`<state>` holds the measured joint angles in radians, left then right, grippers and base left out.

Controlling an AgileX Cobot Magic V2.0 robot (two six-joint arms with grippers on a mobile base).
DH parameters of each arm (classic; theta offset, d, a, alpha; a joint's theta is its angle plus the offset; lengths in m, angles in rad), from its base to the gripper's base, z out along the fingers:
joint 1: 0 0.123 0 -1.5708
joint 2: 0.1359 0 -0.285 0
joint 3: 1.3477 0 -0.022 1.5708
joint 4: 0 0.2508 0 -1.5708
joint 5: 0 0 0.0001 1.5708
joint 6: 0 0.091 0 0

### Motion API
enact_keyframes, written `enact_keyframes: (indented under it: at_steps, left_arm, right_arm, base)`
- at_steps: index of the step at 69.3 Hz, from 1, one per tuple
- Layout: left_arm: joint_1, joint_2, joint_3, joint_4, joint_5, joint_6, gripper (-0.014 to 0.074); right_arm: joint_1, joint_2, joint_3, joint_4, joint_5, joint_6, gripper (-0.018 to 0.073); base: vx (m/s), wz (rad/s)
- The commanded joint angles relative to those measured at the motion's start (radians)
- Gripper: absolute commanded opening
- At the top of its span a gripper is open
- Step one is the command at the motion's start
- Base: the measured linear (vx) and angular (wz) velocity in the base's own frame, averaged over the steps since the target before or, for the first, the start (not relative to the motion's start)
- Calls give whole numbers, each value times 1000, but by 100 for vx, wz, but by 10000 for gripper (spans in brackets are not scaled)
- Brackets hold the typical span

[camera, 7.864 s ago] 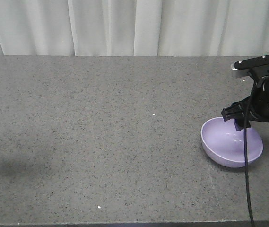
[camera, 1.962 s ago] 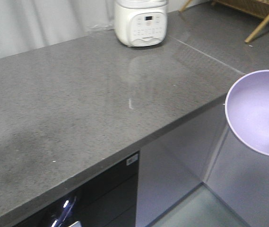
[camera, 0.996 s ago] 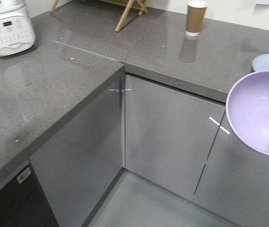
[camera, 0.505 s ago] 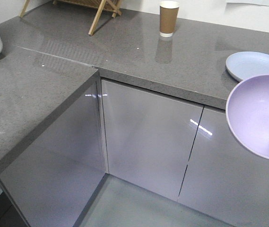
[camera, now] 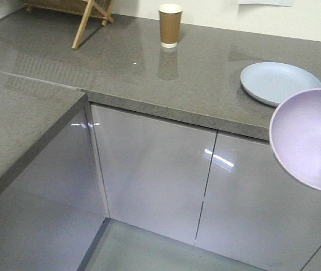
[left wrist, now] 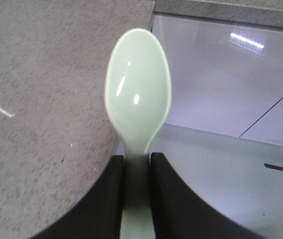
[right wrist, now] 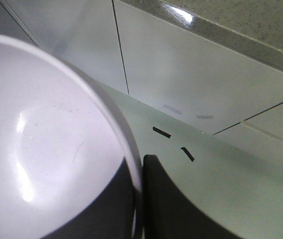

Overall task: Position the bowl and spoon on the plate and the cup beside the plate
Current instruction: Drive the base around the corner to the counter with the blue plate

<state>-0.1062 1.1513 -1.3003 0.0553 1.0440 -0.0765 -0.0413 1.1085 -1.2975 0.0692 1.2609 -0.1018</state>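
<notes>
Off the table's (camera: 121, 73) front edge: bowl (camera: 309, 138) hangs tilted in the air, its rim pinched by the right hand (right wrist: 138, 172); only the right wrist view shows that grip.
Spoon (left wrist: 139, 94): handle clamped in the left hand (left wrist: 136, 159), scoop forward; left wrist view only.
Plate (camera: 278, 82): on the table near its front edge, front view only.
Cup (camera: 170, 25): upright near the table's back edge.

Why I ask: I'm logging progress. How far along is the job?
Done: nothing placed yet; the plate lies bare on the counter. In hand: the left pincer is shut on the spoon, the right pincer on the bowl at its rim. Left: bowl and spoon onto the plate, then the cup, standing well apart from the plate, beside it.
</notes>
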Motion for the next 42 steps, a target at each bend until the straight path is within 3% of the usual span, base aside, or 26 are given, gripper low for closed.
enact_keyframes:
  at_steps: [1,42]
  left_arm:
    - [-2,-17,-26,1,-58,-4,-7]
    - [-2,-17,-26,1,-58,-4,-7]
  right_arm:
    - [-4,-19,-27,5,-35,-3,-6]
    - [-4,-19,-27,5,-35,-3,-6]
  base:
    - [9,-22]
    - [9,-23]
